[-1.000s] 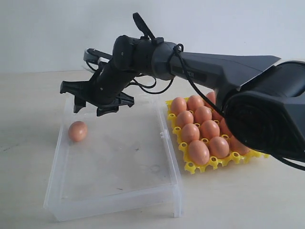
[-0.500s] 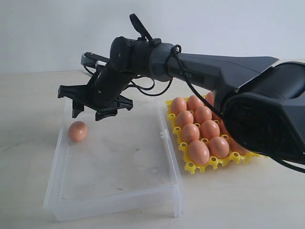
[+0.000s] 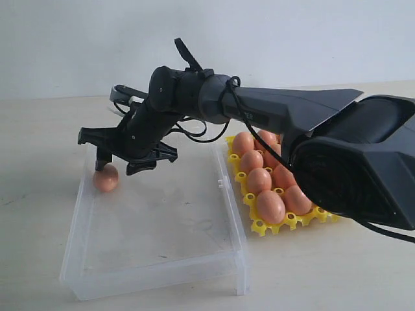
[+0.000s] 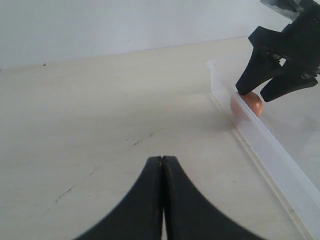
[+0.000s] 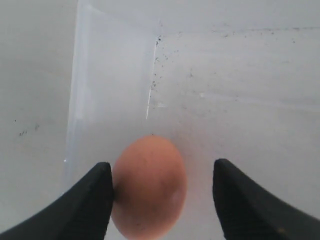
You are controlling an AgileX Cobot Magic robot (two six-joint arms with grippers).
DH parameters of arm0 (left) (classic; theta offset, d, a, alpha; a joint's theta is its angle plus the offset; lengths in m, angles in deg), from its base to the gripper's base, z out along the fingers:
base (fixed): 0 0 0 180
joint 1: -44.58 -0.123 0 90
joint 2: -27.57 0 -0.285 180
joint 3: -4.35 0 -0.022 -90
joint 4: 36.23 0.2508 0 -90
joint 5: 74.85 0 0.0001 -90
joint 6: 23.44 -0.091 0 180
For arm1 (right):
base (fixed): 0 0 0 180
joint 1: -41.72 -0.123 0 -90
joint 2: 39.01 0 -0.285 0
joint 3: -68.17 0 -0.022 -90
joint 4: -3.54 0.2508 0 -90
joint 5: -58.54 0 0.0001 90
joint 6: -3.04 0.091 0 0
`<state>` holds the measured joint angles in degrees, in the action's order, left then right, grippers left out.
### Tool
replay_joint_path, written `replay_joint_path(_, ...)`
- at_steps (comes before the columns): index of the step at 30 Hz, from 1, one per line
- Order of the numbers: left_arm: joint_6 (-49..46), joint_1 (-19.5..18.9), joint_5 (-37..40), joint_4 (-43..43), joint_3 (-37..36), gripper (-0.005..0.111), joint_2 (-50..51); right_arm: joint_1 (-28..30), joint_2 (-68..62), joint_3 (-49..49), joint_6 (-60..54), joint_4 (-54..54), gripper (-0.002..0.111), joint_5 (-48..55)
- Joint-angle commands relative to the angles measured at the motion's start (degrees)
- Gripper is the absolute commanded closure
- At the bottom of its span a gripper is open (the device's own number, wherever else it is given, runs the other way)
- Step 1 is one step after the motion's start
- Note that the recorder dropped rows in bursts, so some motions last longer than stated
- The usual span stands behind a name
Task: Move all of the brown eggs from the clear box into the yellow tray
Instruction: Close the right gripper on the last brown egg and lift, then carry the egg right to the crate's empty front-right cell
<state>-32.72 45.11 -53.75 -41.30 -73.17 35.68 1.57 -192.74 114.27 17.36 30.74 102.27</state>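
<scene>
One brown egg [image 3: 106,178] lies in the clear box [image 3: 227,194] against its far left wall. My right gripper [image 3: 117,165] reaches across the box and stands open astride that egg [image 5: 149,185]. In the right wrist view one fingertip [image 5: 102,172] is against the egg's side and the other stands clear of it. The yellow tray [image 3: 259,227] sits right of the box, with several brown eggs [image 3: 269,206] in it. My left gripper [image 4: 162,159] is shut on nothing, over bare table outside the box wall [image 4: 265,145]. Its camera shows the egg [image 4: 251,104] under the right gripper [image 4: 254,95].
The right arm's dark forearm [image 3: 292,110] spans above the tray and hides its far right cups. A small clasp [image 3: 221,184] sticks out on the box's right wall. Pale tabletop [image 4: 100,125] surrounds the box.
My right gripper has come down and slightly left, from above the box floor to astride the lone egg. Its jaws stay equally wide. The egg has not moved.
</scene>
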Motion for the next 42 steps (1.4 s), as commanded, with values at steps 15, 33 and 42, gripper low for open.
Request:
replay_joint_path(15,0.28,0.08,-0.44,-0.21,0.30,0.107,-0.32,-2.46,-2.35,0.60,-5.30,2.60,0.058,-2.03)
replay_joint_path(33,0.28,0.08,-0.44,-0.21,0.30,0.107,-0.32,1.73,28.83,-38.79,-6.81,-15.67,0.108,-42.90)
replay_joint_path(42,0.28,0.08,-0.44,-0.21,0.30,0.107,-0.32,11.96,52.08,-74.37,-6.95,-22.26,0.108,-61.28)
